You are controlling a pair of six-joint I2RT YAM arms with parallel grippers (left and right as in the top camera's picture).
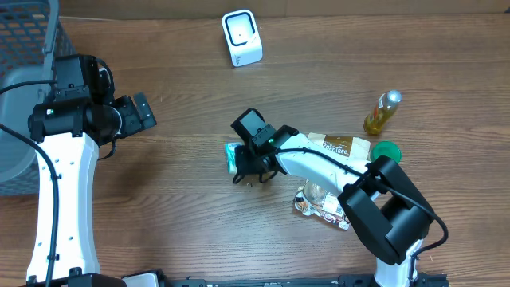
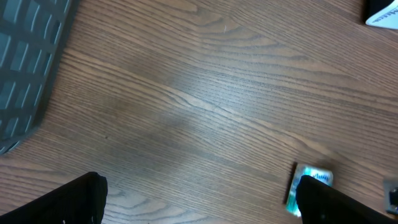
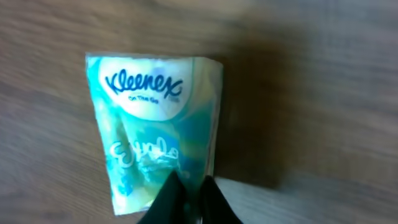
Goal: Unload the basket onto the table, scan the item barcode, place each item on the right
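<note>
Mid-tabletop [image 1: 183, 207], the right gripper [image 3: 188, 190] pinches the near end of the tissue pack [image 3: 155, 124], whose long axis runs straight out from it; the scanner [image 1: 241, 37] stands well beyond, the left gripper [image 1: 146, 112] spread wide, farther off

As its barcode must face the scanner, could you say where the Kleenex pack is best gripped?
Probably the Kleenex pack by its short end opposite the logo, end-on, as the right gripper pinches it: flat and soft, its thin edge fits the jaws, leaving both broad faces clear.
</note>
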